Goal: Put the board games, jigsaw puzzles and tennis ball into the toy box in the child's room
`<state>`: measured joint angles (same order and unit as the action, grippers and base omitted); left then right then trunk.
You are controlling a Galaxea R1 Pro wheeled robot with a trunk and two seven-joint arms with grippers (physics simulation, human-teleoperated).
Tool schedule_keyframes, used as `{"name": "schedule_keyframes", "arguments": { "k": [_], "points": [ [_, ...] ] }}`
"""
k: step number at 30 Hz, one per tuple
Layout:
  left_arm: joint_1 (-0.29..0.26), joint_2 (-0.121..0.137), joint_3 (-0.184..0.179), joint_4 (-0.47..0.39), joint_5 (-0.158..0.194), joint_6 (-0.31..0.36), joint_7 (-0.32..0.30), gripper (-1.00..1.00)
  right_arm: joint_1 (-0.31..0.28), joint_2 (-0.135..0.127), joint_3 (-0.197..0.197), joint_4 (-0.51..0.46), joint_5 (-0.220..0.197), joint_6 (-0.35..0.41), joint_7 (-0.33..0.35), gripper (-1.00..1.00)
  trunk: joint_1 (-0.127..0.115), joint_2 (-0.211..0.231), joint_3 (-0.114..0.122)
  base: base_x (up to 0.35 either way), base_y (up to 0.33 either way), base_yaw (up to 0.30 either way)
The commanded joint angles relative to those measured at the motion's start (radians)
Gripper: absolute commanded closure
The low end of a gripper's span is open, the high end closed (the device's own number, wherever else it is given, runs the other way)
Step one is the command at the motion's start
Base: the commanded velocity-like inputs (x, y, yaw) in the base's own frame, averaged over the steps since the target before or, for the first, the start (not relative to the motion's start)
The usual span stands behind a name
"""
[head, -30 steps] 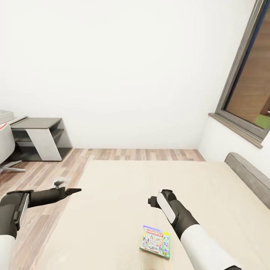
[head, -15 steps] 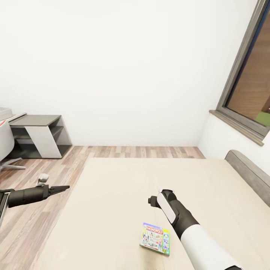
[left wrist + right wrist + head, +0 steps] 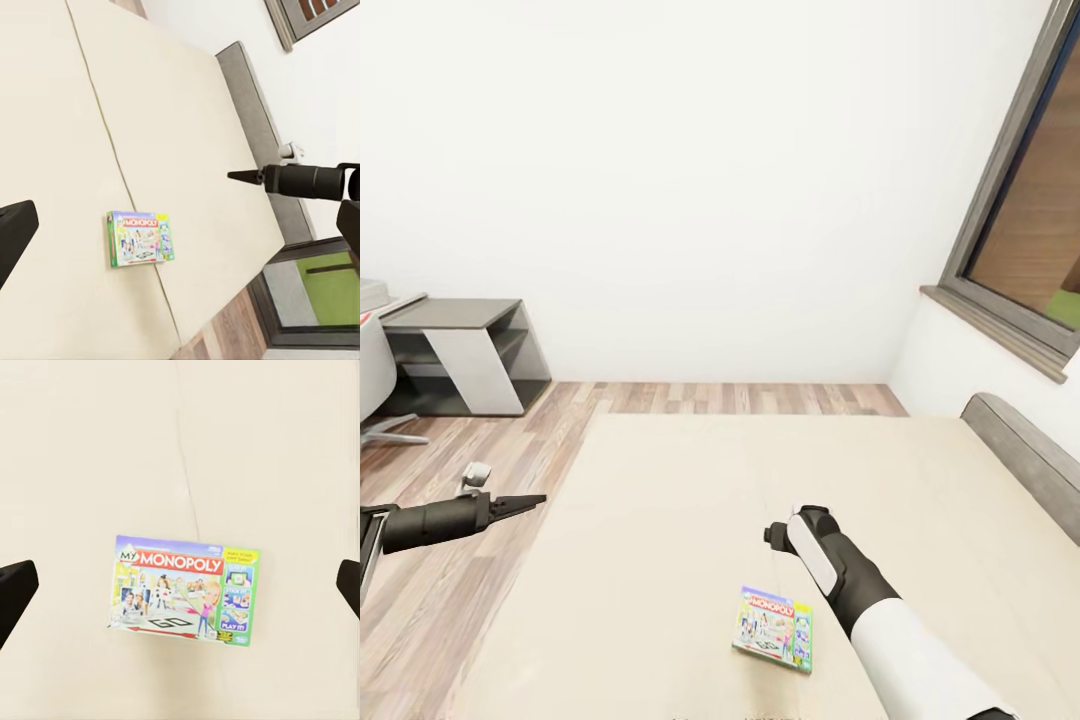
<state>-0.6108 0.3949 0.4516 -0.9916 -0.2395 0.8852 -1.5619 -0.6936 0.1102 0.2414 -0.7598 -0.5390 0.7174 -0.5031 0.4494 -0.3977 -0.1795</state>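
Head view: the green-edged Monopoly board game (image 3: 774,628) lies flat on the bed (image 3: 660,520), near the front edge of the mattress, just left of the right forearm. The right gripper (image 3: 772,534) hangs over the mattress a bit beyond the box, so that arm is clearly the nearer one. The left gripper (image 3: 525,501) sits off past the bed's left side, over the wood floor, empty, and I can't tell from here how wide it's open.

Left wrist view: the box looks small, well apart from that arm, with the other arm crossing in front of the grey headboard (image 3: 259,135).

Right wrist view: the game sits right between the two dark fingers (image 3: 15,589) (basically centred), long axis running across the gap. The fingers are spread wide, touching nothing, holding nothing. I'd guess a straight descent comes next.
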Motion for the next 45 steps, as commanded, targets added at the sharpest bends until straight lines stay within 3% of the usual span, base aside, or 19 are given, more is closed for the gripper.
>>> {"name": "schedule_keyframes", "arguments": {
  "k": [1,9,32,45],
  "points": [
    [-0.001,-0.001,0.002,-0.001,-0.011,0.011,-0.009,-1.0,-0.001,-0.004,0.0,-0.001,-0.011,0.001,-0.01,-1.0,0.001,-0.002,-0.004,0.0,0.0,0.0],
    [-0.001,-0.003,0.0,-0.001,-0.012,0.01,-0.009,-1.0,-0.001,-0.008,-0.016,0.047,-0.001,-0.054,-0.008,-1.0,0.001,-0.002,-0.017,0.0,0.0,0.0],
    [-0.001,-0.004,0.0,-0.001,-0.015,0.011,-0.009,-1.0,-0.001,-0.027,-0.017,0.098,0.005,-0.114,-0.005,-1.0,0.001,-0.002,-0.055,0.0,0.0,0.0],
    [-0.001,-0.004,0.001,0.0,-0.014,0.01,-0.009,-1.0,-0.001,-0.03,-0.018,0.114,0.005,-0.138,0.088,-1.0,0.001,-0.002,-0.076,0.0,0.0,0.0]
  ]
}}
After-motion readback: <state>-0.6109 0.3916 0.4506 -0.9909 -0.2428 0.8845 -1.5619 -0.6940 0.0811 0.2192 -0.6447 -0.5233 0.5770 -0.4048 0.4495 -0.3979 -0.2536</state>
